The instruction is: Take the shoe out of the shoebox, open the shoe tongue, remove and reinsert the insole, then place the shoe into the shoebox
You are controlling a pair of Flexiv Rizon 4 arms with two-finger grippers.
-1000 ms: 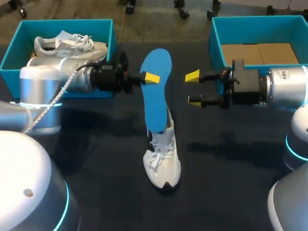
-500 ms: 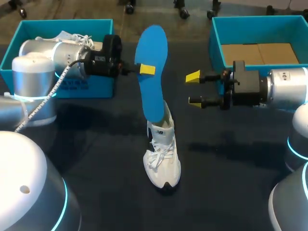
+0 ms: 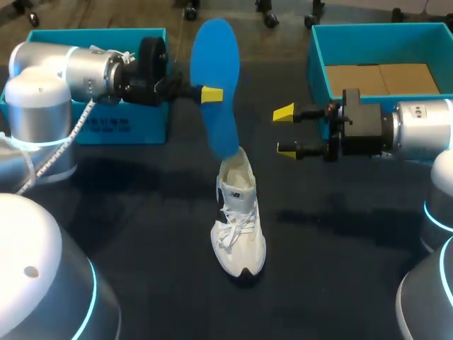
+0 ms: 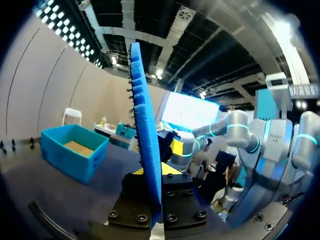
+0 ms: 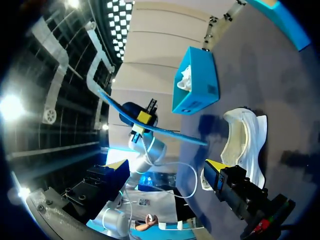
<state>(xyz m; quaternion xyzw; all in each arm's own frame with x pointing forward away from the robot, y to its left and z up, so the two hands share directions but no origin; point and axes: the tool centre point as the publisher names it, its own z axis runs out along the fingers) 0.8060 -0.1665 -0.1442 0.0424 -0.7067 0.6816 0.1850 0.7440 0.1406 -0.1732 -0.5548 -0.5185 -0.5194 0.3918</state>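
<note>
Left end effector (image 3: 212, 93) grips blue insole (image 3: 216, 53) above white laced shoe (image 3: 239, 227); right end effector (image 3: 284, 130) spread wide.

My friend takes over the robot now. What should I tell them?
Left gripper: shut on the insole, held upright over the shoe, lower end at its opening.
Right gripper: open, empty, near the right box.
The shoe stands on the table.
Done: shoe unboxed, insole pulled up.
Left: reinsert insole, box the shoe.

Left shoebox (image 3: 127, 127) partly behind left arm (image 3: 71, 67)
</note>
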